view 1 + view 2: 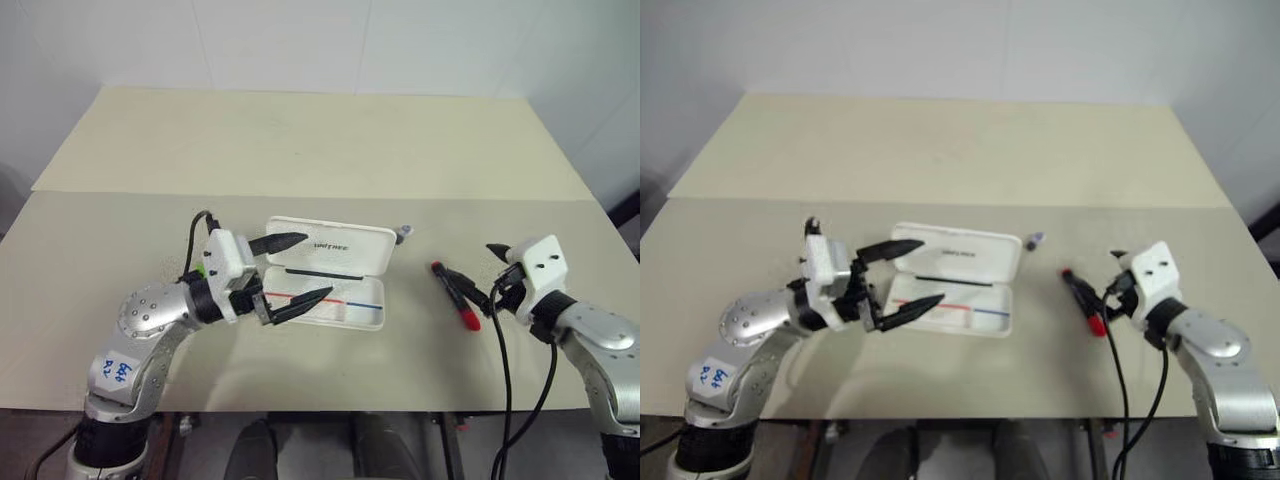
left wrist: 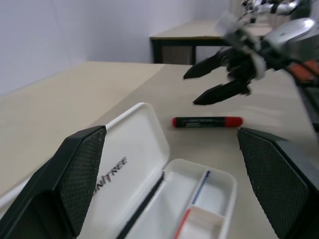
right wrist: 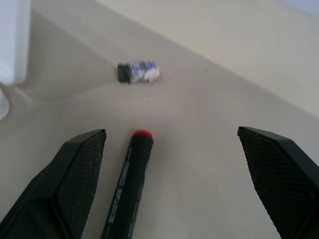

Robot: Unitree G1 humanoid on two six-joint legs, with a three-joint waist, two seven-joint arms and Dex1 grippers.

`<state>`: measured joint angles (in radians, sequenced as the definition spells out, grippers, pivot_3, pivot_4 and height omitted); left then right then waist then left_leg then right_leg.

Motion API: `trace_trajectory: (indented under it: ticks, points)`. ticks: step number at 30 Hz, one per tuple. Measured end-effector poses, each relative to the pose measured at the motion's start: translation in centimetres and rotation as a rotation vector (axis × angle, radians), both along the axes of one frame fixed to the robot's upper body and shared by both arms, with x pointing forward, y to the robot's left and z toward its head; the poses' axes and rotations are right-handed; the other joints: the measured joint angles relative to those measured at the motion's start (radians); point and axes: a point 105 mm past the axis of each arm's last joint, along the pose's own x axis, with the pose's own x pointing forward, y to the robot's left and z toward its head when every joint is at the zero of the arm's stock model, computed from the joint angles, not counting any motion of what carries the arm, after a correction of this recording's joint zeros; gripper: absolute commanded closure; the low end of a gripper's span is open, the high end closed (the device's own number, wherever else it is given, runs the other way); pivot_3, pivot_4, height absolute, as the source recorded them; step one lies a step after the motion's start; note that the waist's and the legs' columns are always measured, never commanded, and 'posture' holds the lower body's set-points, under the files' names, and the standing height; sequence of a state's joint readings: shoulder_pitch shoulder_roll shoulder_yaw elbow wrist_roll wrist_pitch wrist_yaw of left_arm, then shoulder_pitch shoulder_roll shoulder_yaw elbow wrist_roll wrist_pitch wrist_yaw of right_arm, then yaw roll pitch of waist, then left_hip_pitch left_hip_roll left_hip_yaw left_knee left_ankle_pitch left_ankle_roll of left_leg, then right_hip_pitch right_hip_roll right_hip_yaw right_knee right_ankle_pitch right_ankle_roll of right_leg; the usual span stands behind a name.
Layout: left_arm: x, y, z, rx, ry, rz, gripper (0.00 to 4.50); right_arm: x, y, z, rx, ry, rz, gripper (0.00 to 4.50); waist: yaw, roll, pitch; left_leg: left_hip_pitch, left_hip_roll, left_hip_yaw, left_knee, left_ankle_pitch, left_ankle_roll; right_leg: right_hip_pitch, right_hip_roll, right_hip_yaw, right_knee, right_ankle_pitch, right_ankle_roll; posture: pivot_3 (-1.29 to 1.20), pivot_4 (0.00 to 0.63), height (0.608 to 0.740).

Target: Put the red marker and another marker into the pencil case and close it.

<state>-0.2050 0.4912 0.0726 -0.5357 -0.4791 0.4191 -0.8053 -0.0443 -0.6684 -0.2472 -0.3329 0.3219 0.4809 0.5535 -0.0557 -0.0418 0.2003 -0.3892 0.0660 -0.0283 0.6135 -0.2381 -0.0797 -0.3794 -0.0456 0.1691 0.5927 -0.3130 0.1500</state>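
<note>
So here's what we've got: the white pencil case [image 1: 330, 272] is lying open near the middle of the beige table [image 1: 300, 150], lid flipped back away from the robot, with the thin red, blue and black lines showing inside the tray. We can't see any marker inside it.

The left gripper [image 1: 290, 272] is hanging over the left end of the case with its 2 black fingers spread wide apart, 1 over the lid and 1 over the tray, nothing between them. There's a bit of lime green [image 1: 201, 268] peeking out behind the left wrist in the left eye view, but we can't tell what it is.

The red marker [image 1: 455, 295] is lying flat on the table, off to the right of the case and apart from it. The right gripper [image 1: 1107, 292] is right at the marker, fingers also wide apart. In the right wrist view the marker [image 3: 127, 186] lies between the 2 fingers, close to 1 of them, not pinched.

Just past the case's far right corner there's a small grey cap-like bit [image 1: 402, 232] on the table, also visible from the right wrist [image 3: 138, 72].
</note>
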Motion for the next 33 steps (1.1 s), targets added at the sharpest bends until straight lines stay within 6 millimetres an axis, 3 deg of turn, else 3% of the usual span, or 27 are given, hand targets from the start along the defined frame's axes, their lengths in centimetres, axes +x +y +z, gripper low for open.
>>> trace_trajectory:
  ticks: [13, 22, 25, 33]
  points:
    - [-3.8, 4.6, -1.4, 0.098, 0.069, -0.121, 0.04, -0.7, -0.9, -1.5, -0.053, 0.151, -0.025, 0.0, -0.003, 0.0, 0.0, 0.0, 0.0, 0.002, 0.0, -0.001, 0.0, -0.002, 0.0, 0.0, -0.001, -0.001, -0.002, 0.0, 0.15, 0.74]
    - [-3.9, 8.0, -0.4, 0.055, 0.064, -0.124, 0.04, -0.7, 0.0, -3.8, -0.049, 0.284, -0.018, 0.0, -0.004, 0.0, 0.0, -0.005, 0.001, 0.004, -0.001, -0.002, 0.0, -0.009, -0.001, 0.001, -0.001, -0.002, -0.003, 0.0, 0.15, 0.74]
    - [-4.2, 9.0, -0.5, 0.042, 0.078, -0.144, 0.04, -0.5, 0.3, -3.7, -0.055, 0.289, -0.014, 0.0, -0.007, 0.0, 0.0, -0.008, 0.002, 0.005, -0.001, -0.002, 0.0, -0.013, 0.0, 0.001, 0.001, -0.002, -0.003, 0.0, 0.15, 0.74]
    - [-6.1, 12.0, -3.2, 0.192, 0.182, -0.21, 0.04, 0.1, 0.8, -3.9, -0.073, 0.335, -0.028, 0.0, -0.028, -0.007, -0.004, -0.007, 0.002, 0.006, -0.001, -0.002, -0.001, -0.012, 0.0, 0.001, 0.0, -0.002, -0.005, 0.0, 0.15, 0.74]
